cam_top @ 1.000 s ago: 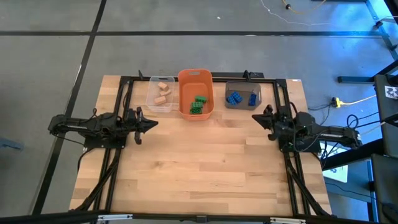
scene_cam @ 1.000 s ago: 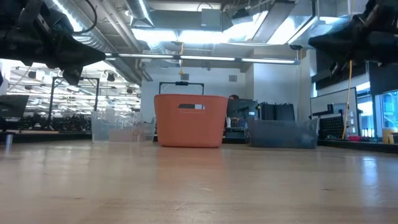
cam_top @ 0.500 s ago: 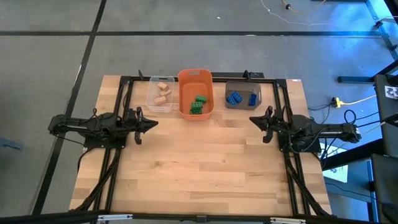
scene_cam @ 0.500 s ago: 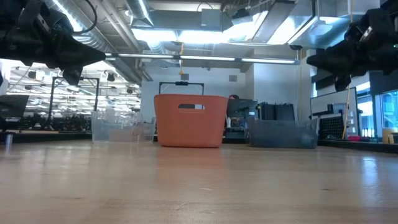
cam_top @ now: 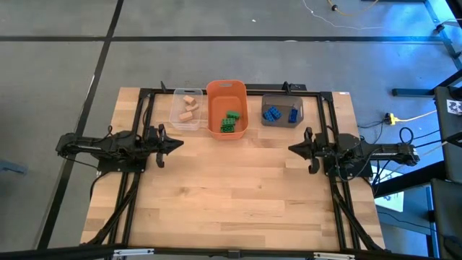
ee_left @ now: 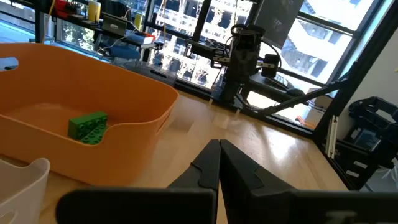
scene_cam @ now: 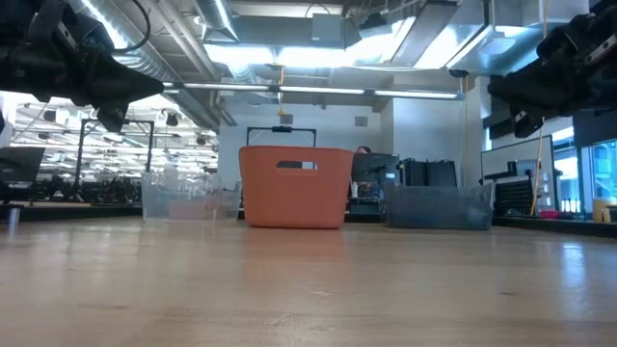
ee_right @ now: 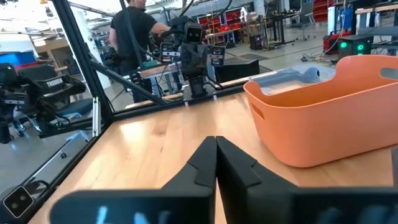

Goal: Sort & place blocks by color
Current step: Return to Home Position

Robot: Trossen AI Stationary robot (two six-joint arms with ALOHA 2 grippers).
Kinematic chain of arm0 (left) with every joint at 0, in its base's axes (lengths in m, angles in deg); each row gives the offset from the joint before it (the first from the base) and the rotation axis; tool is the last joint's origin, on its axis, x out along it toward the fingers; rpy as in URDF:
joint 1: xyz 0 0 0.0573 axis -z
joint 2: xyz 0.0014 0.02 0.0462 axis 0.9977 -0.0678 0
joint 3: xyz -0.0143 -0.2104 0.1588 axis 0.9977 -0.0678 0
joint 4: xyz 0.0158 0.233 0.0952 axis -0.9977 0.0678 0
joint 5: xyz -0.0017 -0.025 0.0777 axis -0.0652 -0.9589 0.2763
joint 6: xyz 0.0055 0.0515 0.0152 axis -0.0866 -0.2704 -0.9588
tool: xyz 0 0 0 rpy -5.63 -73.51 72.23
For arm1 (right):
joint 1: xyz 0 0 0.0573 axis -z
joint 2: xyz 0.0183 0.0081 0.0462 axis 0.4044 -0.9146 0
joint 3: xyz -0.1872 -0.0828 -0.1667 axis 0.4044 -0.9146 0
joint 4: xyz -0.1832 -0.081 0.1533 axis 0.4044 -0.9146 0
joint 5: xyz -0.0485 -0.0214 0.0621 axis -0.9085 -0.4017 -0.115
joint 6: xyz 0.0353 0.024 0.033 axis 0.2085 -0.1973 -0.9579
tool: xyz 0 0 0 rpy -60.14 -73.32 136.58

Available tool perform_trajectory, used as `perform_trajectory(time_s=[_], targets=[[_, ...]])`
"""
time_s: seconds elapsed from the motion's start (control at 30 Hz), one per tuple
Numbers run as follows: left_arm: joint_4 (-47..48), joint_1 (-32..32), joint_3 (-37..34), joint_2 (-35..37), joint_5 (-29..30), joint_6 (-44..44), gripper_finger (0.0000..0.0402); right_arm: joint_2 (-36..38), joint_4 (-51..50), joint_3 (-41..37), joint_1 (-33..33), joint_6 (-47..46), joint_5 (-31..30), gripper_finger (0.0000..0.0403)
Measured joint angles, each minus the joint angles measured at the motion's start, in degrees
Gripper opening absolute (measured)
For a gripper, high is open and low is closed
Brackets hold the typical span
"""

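High view: tan blocks (cam_top: 189,108) were logged in clear bin (cam_top: 174,119), green blocks (cam_top: 229,121) in orange bin (cam_top: 227,85), blue blocks (cam_top: 272,114) in grey bin (cam_top: 282,97); left gripper (cam_top: 178,143), right gripper (cam_top: 291,149): fingers pressed together.

Lit brightly, evenly from above; only soft shadows on table (cam_top: 238,195). Glaring at ceiling lights (scene_cam: 289,56) in low view (left arm (scene_cam: 72,58) reduced to dark silhouette). Washed out at windows (ee_left: 323,31), left wrist view.

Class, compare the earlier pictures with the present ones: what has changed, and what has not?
The right gripper, shut and empty, swung a little away from the bins. The left gripper, also shut, the bins and the blocks inside them stayed put.
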Motion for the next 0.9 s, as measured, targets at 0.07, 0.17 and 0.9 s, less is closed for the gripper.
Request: perform_trajectory(time_s=[0.07,0.17,0.9], targets=[[-0.01,0.0,0.0,0.0,0.01,-0.01,0.0,0.0,0.0,0.0,0.0,-0.27,0.0,0.0014],[0.0,0.0,0.0,0.0,0.01,0.0,0.0,0.0,0.0,0.0,0.0,-0.11,0.0,0.0017],[0.0,0.01,0.0,0.0,0.01,0.0,0.0,0.0,-0.01,0.04,0.0,-0.11,0.0,0.0019]])
